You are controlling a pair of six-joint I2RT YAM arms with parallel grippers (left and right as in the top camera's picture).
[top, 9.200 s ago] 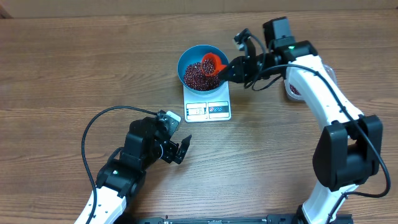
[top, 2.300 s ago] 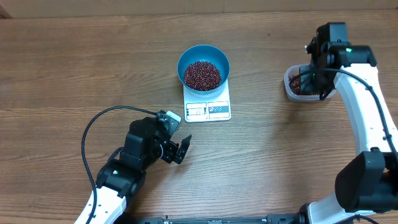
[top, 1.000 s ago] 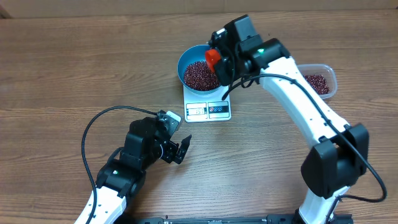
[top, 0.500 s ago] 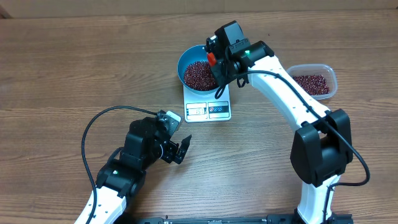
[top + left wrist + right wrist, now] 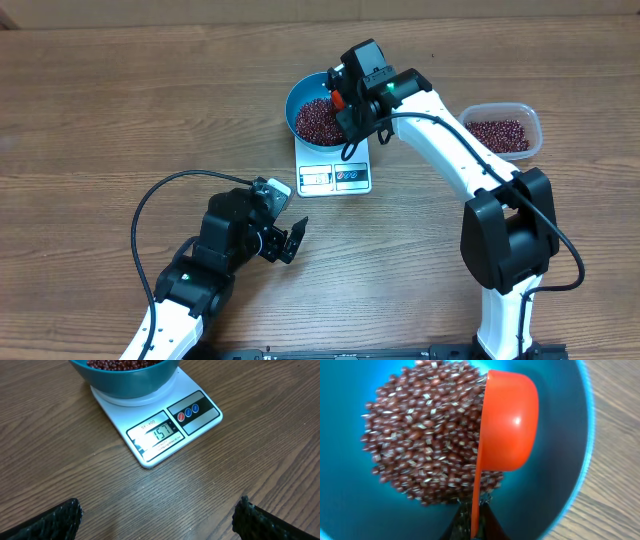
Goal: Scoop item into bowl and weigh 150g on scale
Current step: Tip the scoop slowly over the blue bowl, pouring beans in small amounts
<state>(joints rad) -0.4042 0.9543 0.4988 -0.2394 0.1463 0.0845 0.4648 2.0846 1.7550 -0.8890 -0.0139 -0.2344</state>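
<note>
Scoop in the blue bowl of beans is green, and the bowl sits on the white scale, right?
Not green: the scoop is orange, as the right wrist view shows. The rest holds: it is in the blue bowl of beans, and the bowl sits on the white scale.

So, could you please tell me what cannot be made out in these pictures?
Overhead: scale display too small to read; right arm covers part of the blue bowl.
Left wrist: top edge cuts off the bowl.
Right wrist: orange scoop hollow faces away; bottom edge cuts off right gripper.
</note>
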